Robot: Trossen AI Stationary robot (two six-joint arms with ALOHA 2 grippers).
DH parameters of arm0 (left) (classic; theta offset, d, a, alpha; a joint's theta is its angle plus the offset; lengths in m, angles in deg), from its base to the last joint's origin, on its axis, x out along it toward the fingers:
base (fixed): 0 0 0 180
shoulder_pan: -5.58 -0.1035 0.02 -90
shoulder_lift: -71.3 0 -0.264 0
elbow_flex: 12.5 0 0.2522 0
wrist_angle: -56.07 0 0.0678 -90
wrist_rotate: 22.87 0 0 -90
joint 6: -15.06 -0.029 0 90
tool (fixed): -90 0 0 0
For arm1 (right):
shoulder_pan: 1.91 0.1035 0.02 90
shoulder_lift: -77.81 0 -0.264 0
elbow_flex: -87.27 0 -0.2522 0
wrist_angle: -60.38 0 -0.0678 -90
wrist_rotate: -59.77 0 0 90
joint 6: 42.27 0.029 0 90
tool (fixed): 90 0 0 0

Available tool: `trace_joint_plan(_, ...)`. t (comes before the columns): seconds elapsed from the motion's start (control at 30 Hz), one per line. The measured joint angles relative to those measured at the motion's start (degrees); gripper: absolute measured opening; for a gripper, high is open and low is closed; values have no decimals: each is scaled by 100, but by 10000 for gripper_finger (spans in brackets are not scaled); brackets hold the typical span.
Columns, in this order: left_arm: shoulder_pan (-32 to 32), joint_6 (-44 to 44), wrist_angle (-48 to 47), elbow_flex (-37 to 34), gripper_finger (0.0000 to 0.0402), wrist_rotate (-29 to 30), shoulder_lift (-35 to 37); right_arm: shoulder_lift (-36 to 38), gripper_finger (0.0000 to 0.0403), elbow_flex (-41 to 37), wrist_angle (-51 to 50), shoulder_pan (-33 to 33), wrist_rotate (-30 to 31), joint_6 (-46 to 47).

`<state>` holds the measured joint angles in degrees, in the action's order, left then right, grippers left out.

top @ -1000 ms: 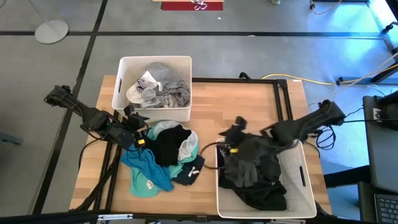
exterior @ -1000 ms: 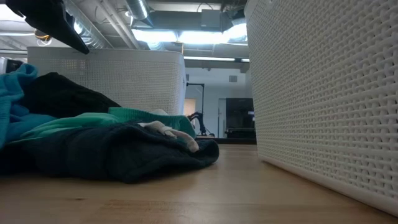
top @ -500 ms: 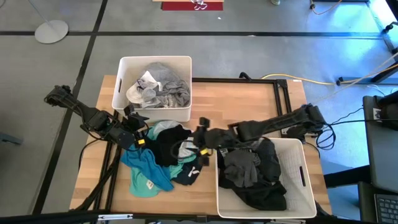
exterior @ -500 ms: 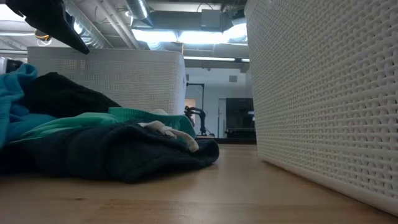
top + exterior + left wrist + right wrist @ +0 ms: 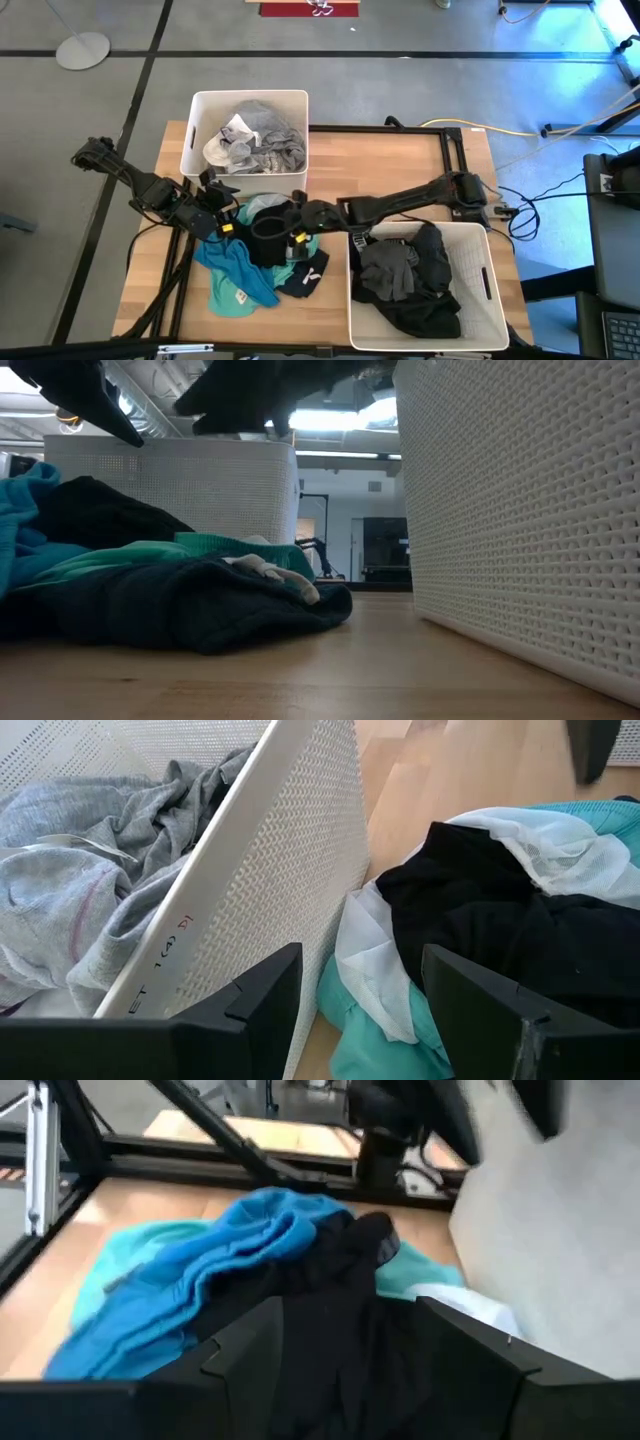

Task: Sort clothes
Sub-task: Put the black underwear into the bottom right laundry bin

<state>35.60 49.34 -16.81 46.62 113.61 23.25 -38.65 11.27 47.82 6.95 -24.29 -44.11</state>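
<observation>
A pile of clothes (image 5: pixel 262 245) lies on the table between the two bins: black (image 5: pixel 268 232), teal (image 5: pixel 236 278), white (image 5: pixel 303 238) and mint pieces. My right gripper (image 5: pixel 297 222) is open, reaching from the right and hovering over the pile's black garment (image 5: pixel 330 1320); the low view shows it above the pile (image 5: pixel 250 395). My left gripper (image 5: pixel 222 212) is open and empty at the pile's left side, beside the far bin's near wall (image 5: pixel 270 860). Grey and white clothes (image 5: pixel 255 140) fill the far bin. Dark clothes (image 5: pixel 405 275) lie in the near right bin.
The far white bin (image 5: pixel 200 110) stands at the table's far left. The second white bin (image 5: pixel 490 270) stands at the near right corner; its wall fills the right of the low view (image 5: pixel 520 510). Bare wood (image 5: pixel 390 165) shows between the bins.
My right gripper has swung from over the near right bin toward the table's left and now hovers above the pile of clothes. The dark clothes it was over now lie inside that bin.
</observation>
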Motion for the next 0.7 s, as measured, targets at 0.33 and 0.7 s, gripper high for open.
trace_joint_plan(0.33, 2, 0, -6, 0, 196, 1, -2, -746, 227, 35, 1157, -28, -403, -526)
trace_joint_plan(0.7, 2, 24, -14, 0, 196, 0, -15, -814, 227, 34, 986, -37, -235, -446)
